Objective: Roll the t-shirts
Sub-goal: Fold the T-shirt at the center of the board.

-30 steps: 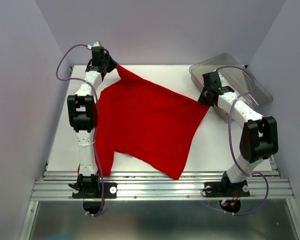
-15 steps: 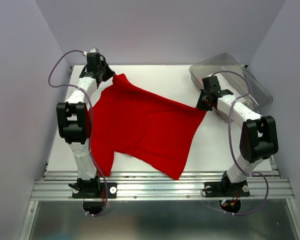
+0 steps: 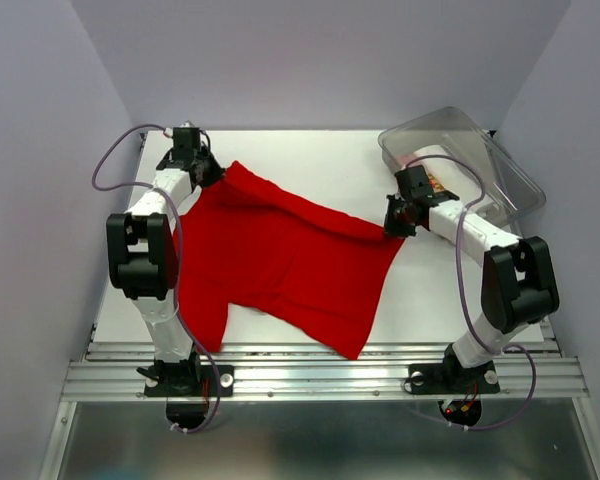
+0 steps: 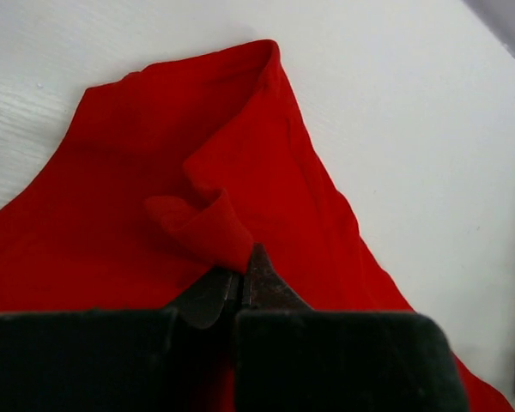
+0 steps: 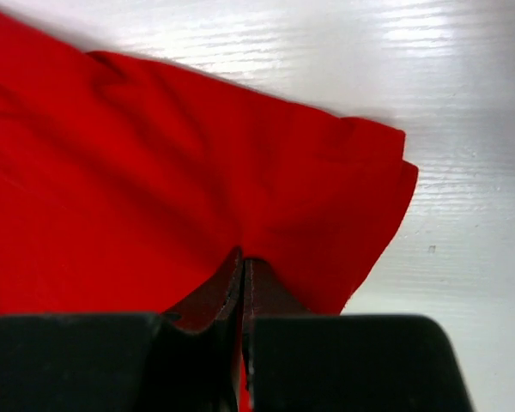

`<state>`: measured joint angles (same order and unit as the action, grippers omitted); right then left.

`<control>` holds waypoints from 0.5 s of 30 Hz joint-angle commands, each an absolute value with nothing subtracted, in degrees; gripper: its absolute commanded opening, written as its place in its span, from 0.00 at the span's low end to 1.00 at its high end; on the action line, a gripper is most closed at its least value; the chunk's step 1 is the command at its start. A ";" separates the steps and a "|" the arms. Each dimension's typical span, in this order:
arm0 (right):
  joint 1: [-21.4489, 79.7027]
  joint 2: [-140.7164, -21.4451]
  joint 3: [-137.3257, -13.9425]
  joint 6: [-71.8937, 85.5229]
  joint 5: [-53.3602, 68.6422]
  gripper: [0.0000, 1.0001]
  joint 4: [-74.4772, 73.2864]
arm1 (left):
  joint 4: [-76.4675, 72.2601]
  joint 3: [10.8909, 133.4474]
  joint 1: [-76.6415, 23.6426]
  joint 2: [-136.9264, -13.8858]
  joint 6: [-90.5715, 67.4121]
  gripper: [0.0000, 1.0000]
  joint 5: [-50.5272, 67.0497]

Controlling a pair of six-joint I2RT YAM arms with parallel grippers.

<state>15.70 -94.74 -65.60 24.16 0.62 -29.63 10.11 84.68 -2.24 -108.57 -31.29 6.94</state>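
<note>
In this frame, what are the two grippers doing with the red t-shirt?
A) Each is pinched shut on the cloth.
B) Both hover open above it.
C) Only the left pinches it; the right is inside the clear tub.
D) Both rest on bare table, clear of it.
A: each wrist view shows the fingers closed on a fold of the red t-shirt, the left gripper at its far-left corner and the right gripper at its right corner.

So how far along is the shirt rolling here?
Early. Done: the red t-shirt lies spread mostly flat on the table. In hand: the left hand and right hand are each shut on a far corner of it. Left: no roll is started, so all the rolling remains. Pale cloth shows in the clear tub; whether rolled, I cannot tell.
</note>
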 commanded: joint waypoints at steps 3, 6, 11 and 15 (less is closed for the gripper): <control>19.86 -91.32 -64.07 24.34 2.37 0.01 -28.04 | 10.90 82.44 -1.06 -103.45 -29.00 0.00 4.05; 21.53 -91.49 -63.28 26.10 1.76 0.01 -27.25 | 11.16 81.65 -0.44 -103.18 -28.92 0.00 3.96; 23.64 -91.58 -61.27 29.35 0.70 0.01 -25.75 | 11.34 81.39 1.32 -103.36 -28.48 0.00 3.87; 23.64 -91.41 -59.94 29.97 0.44 0.01 -25.40 | 12.04 81.56 1.58 -103.71 -28.04 0.00 3.69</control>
